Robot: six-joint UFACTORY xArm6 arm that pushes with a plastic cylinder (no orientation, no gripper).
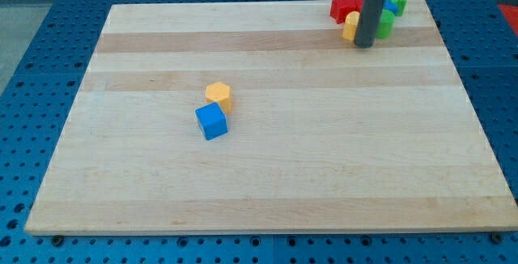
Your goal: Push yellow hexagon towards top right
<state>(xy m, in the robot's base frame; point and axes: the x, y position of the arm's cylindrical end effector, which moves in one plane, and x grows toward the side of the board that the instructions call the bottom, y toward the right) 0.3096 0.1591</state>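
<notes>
The yellow hexagon (218,95) lies left of the board's middle. A blue cube (212,121) touches its lower side. My tip (364,45) is far off at the view's top right, with the rod rising out of the top edge. It stands next to a cluster of blocks: a red block (345,8), a yellow block (351,26) partly hidden behind the rod, a green block (386,24) and a blue block (390,8) behind it. The tip is well apart from the yellow hexagon.
The wooden board (267,167) lies on a blue perforated table (32,70). The cluster at the top right sits close to the board's top edge and right corner.
</notes>
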